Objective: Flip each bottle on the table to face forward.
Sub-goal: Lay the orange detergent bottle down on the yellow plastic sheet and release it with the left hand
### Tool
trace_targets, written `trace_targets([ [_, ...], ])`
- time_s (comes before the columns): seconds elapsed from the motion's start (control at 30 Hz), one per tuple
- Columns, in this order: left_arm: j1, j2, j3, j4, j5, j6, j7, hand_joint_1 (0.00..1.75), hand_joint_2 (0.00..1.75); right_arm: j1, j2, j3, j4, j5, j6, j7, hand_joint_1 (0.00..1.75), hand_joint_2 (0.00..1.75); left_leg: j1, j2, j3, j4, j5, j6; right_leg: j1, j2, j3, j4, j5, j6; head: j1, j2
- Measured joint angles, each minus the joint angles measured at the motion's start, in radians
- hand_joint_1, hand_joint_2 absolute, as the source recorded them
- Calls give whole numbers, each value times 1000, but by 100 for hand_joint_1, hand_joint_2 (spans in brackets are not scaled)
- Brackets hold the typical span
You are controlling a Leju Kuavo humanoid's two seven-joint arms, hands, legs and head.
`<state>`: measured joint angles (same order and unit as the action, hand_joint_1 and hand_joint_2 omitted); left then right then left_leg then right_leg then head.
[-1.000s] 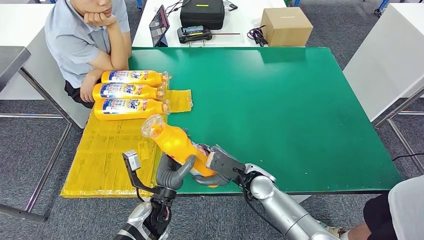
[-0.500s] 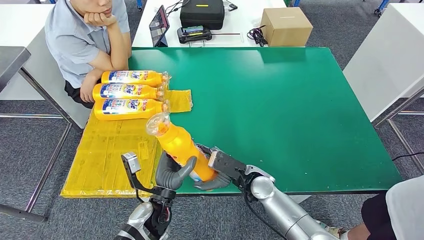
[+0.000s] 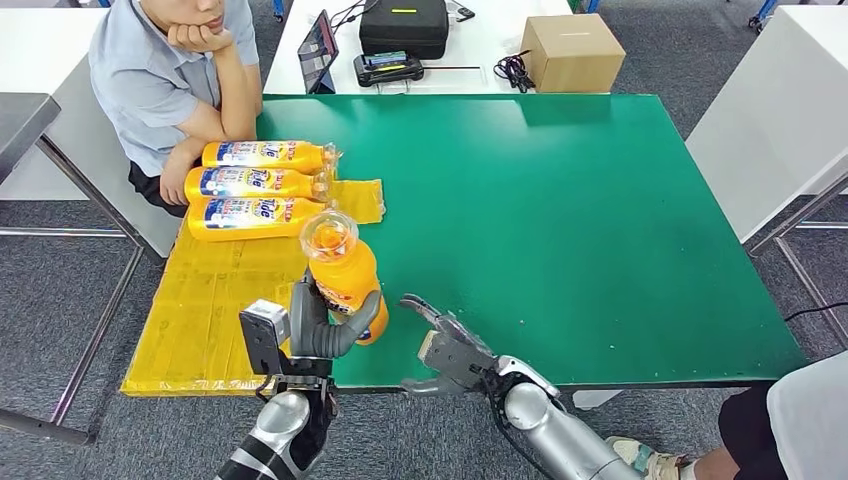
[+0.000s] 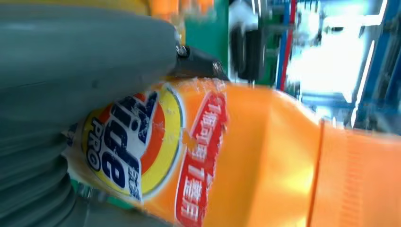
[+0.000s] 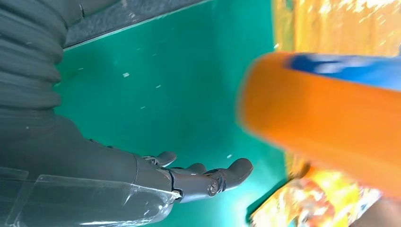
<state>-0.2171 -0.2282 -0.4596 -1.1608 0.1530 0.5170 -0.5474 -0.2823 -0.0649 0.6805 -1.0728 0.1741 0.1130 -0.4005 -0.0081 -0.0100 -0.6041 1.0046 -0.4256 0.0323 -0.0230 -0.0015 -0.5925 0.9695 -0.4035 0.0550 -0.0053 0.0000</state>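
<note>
The left robot hand [image 3: 322, 330] is wrapped around the lower body of an orange plastic detergent bottle [image 3: 342, 275], held nearly upright with its clear cap toward the camera, at about 7 o'clock on the green table [image 3: 600, 220]; the right robot hand [image 3: 445, 345] hovers with fingers spread and holds nothing, just beside it at 3 o'clock. The bottle looks full (so fairly heavy), stiff-walled and glossy, its label film likely slippery; a broad mid-body grip seems safest. Three labelled yellow bottles [image 3: 260, 185] lie at 10 o'clock on yellow sheeting [image 3: 220, 300].
</note>
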Motion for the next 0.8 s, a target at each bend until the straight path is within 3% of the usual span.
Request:
trace_targets([
  [0.13,-1,17,38,-30,-146,120,-25,173,175,45,0,-34,-32,31,-19,-5,0,175,0,0,0,0,0,0,0,0,0,0,0,0,0,0],
  [0.23,-5,29,72,-36,-349,173,-11,150,175,69,0,-53,-53,39,-20,-12,0,175,0,0,0,0,0,0,0,0,0,0,0,0,0,0],
  [0.37,-23,40,143,-19,-782,182,100,54,175,83,4,-78,-58,50,-8,-30,0,175,0,0,0,0,0,0,0,0,0,0,0,0,0,0],
  [0.47,-50,58,166,11,-942,183,183,49,175,86,9,-91,-58,53,8,-41,0,175,0,0,0,0,0,0,0,0,0,0,0,0,0,0],
  [0.57,-74,78,171,38,-1013,183,215,45,175,87,15,-101,-58,54,15,-44,0,175,0,0,0,0,1,0,0,0,0,0,0,0,0,0],
  [0.7,-91,90,173,60,-1043,183,237,175,175,88,18,-107,-58,54,19,-46,0,175,0,0,0,0,1,0,0,0,0,0,0,0,0,0],
  [0.8,-122,105,167,96,-1159,168,314,175,175,86,22,-108,-58,53,36,-50,0,175,0,0,0,0,1,0,0,0,0,0,0,0,0,0],
])
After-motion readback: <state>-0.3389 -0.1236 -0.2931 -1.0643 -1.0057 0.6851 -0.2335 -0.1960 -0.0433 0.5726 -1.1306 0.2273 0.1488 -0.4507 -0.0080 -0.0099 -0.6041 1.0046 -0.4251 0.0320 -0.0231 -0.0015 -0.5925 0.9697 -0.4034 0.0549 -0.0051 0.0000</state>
